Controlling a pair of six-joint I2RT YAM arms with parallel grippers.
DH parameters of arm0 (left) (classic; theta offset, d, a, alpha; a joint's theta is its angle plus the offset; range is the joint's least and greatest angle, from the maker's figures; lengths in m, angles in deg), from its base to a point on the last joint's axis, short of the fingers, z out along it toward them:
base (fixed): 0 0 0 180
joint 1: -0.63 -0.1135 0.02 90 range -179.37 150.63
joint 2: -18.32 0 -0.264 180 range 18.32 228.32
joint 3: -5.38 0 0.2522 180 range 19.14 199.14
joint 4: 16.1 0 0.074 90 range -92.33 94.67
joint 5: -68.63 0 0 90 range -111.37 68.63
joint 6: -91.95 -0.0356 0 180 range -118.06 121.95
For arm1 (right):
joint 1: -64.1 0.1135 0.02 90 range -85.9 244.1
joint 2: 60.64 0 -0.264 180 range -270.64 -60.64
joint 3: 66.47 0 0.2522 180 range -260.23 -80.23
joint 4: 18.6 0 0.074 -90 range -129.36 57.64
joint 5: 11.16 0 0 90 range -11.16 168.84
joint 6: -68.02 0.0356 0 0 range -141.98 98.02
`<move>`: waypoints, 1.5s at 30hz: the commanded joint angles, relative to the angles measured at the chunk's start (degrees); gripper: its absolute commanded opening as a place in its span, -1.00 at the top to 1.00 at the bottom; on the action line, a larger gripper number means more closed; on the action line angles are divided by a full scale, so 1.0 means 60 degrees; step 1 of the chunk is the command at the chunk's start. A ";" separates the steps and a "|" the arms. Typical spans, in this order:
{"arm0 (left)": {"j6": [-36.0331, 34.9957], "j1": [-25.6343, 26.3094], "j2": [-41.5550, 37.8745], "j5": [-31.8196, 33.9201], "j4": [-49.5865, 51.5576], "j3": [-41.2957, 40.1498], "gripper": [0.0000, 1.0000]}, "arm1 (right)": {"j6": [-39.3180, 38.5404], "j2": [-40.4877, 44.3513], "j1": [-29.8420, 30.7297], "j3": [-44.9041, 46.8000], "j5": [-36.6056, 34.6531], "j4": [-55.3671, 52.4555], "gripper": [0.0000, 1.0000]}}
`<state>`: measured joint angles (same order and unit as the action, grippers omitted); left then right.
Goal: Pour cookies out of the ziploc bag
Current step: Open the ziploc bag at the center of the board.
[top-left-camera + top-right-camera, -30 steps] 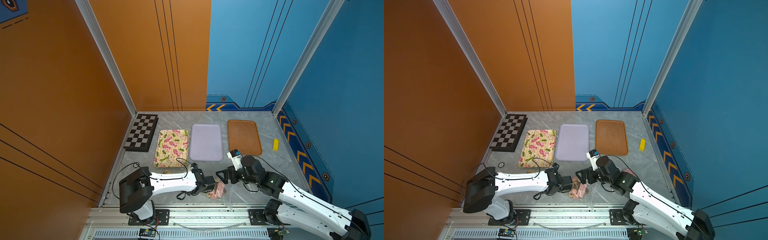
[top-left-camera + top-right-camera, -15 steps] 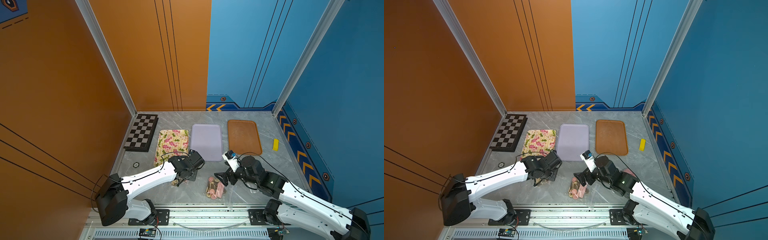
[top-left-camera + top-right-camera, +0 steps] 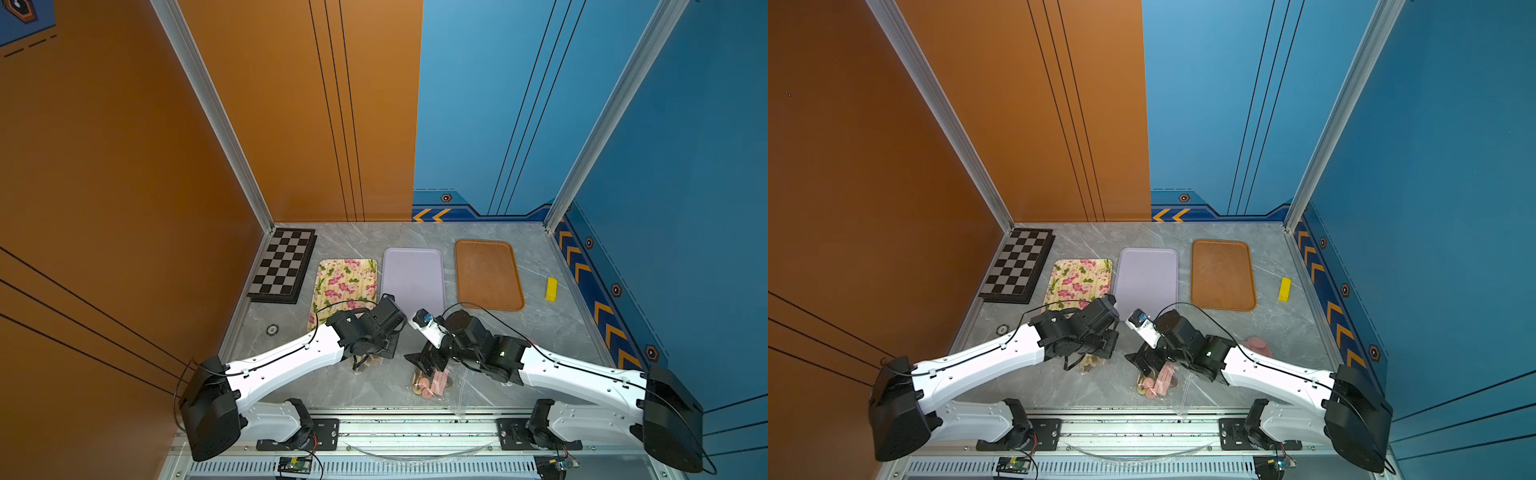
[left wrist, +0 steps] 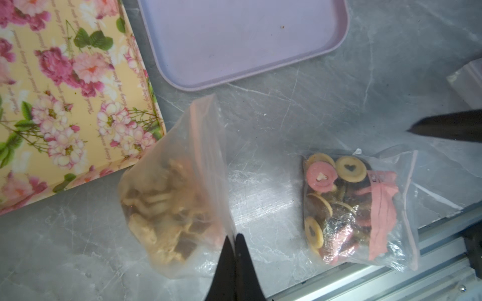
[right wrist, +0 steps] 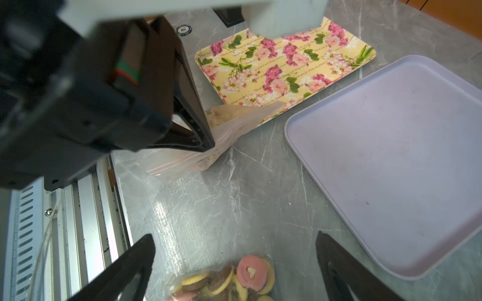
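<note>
My left gripper (image 4: 234,239) is shut on the edge of a clear ziploc bag (image 4: 177,198) of tan and brown star cookies (image 4: 161,208). This bag sits at the near corner of the floral tray; in a top view it is the bag (image 3: 368,362) under the left gripper (image 3: 380,353). A second ziploc bag (image 4: 365,208) lies flat near the table's front edge, holding pink, yellow-ringed and brown round cookies (image 5: 250,271). My right gripper (image 5: 234,252) hangs open just above it with nothing between its fingers, and shows in both top views (image 3: 428,362) (image 3: 1144,361).
At the back stand a floral tray (image 3: 345,286), a lilac tray (image 3: 413,278), a brown tray (image 3: 486,274) and a chessboard (image 3: 284,266). A yellow block (image 3: 551,289) lies far right, a small chip (image 3: 272,329) near the left wall. Something pink (image 3: 1256,345) lies behind the right arm.
My left gripper has moved slightly right and back, carrying the star-cookie bag. The right gripper has shifted slightly left over the round-cookie bag.
</note>
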<state>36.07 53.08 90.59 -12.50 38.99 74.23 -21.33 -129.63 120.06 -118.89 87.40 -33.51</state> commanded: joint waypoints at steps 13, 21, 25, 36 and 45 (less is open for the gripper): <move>0.0988 0.1182 -0.0784 0.2009 0.1562 0.1126 1.00 | -0.0097 0.0784 -0.0029 -0.0081 0.0350 0.0470 -0.95; 0.1022 0.1034 0.0305 0.2135 0.1518 0.0974 1.00 | -0.0049 0.1040 -0.0091 0.0308 0.0255 0.0395 -0.97; 0.0903 0.0913 0.0871 0.1971 0.1228 0.0785 1.00 | 0.0002 0.0841 -0.0115 0.0500 0.0279 0.0604 -0.97; 0.0815 0.0585 0.0187 0.1455 0.0266 0.0118 1.00 | 0.0229 -0.0883 -0.0739 0.0473 0.1057 0.2295 -0.85; 0.0858 0.0471 -0.0337 0.1162 -0.0295 -0.0474 1.00 | 0.0302 -0.2539 -0.0783 -0.0556 0.1877 0.2846 -0.76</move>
<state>41.25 56.40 90.02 -4.74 38.31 72.46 -20.48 -143.93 115.41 -120.07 95.90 -19.61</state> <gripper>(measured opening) 0.043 0.881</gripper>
